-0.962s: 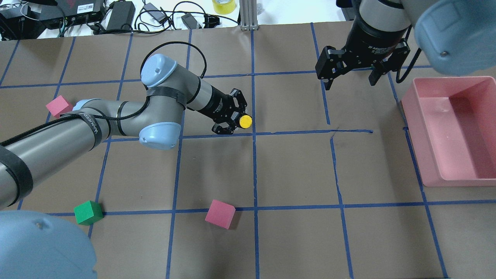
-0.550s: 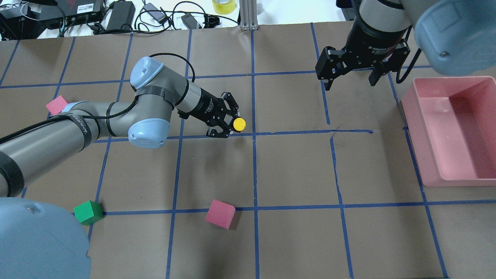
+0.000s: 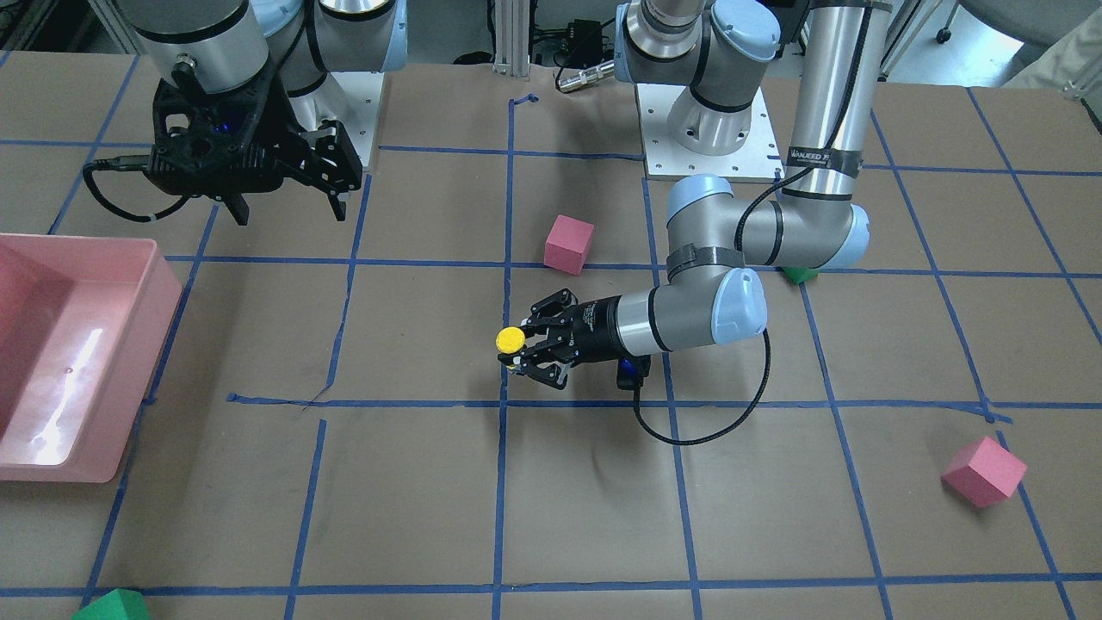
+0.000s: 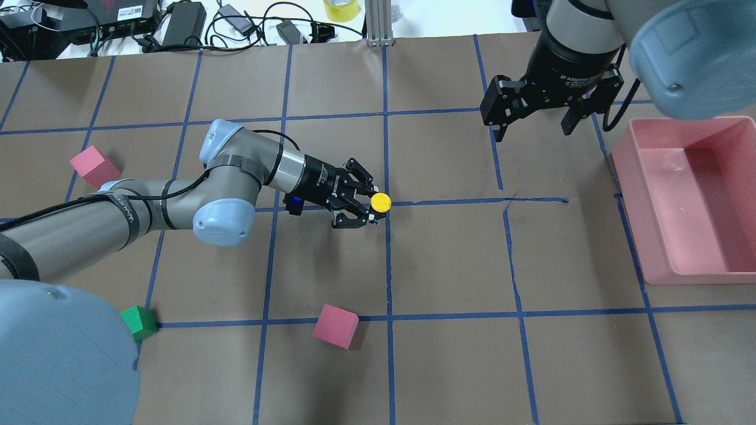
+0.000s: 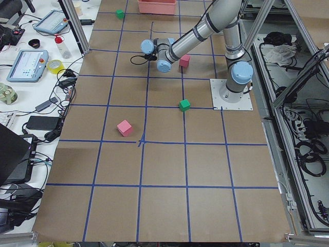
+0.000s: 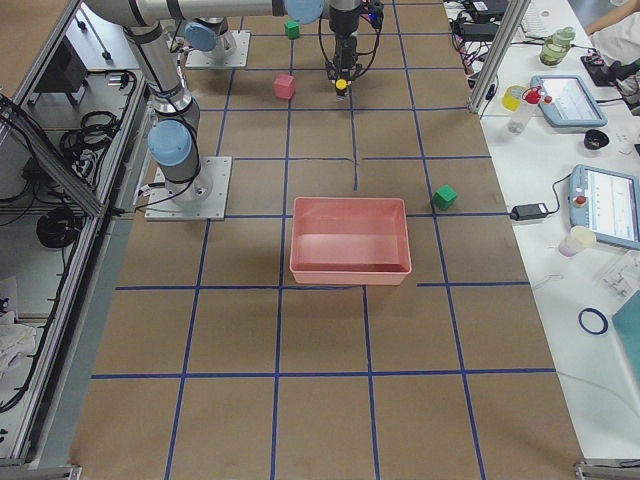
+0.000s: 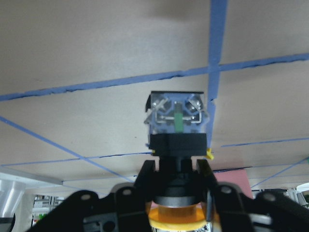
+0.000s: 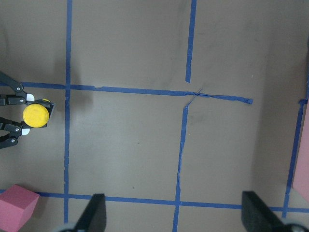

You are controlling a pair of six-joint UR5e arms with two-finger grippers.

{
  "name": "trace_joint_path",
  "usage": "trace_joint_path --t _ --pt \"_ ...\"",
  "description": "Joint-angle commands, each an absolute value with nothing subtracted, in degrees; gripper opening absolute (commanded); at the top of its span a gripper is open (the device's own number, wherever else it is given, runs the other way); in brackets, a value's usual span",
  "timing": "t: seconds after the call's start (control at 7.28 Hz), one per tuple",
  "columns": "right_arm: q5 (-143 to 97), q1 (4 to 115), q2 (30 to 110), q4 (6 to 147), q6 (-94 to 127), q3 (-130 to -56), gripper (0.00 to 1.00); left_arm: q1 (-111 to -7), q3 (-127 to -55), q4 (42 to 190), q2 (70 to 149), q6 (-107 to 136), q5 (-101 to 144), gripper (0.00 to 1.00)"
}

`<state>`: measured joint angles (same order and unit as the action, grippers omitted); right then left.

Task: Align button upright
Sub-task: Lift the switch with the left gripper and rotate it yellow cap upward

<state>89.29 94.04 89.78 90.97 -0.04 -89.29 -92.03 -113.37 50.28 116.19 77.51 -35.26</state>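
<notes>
The button (image 4: 380, 202) has its yellow cap facing up and stands upright between the fingers of my left gripper (image 4: 372, 206), which is shut on its black body. The gripper slants down, low over the table by a blue tape crossing. In the front view, the button (image 3: 510, 339) shows at the tip of the left gripper (image 3: 516, 349). The left wrist view shows the button's silvery contact block (image 7: 177, 118) pointing at the table; I cannot tell whether it touches. My right gripper (image 4: 531, 127) hangs open and empty at the back right, well apart.
A pink bin (image 4: 627, 177) stands at the right edge. One pink cube (image 4: 335, 326) lies near the front centre and another (image 4: 93, 165) at the left. A green cube (image 4: 139, 323) is at the front left. Cables and power bricks lie beyond the back edge.
My left arm has turned its gripper, carrying the button a little right and toward the near side, next to the tape crossing. The right arm has hardly moved.
</notes>
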Motion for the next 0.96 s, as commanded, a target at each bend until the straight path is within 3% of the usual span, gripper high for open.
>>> trace_joint_path --t 0.0,0.82 --pt "89.3 94.0 89.7 91.0 -0.1 -89.4 1.0 -92.1 -114.6 51.1 117.1 77.4 -31.0 0.0" --pt "89.3 94.0 89.8 91.0 -0.1 -89.6 1.0 -92.1 -115.1 51.2 119.4 77.5 -31.2 0.02"
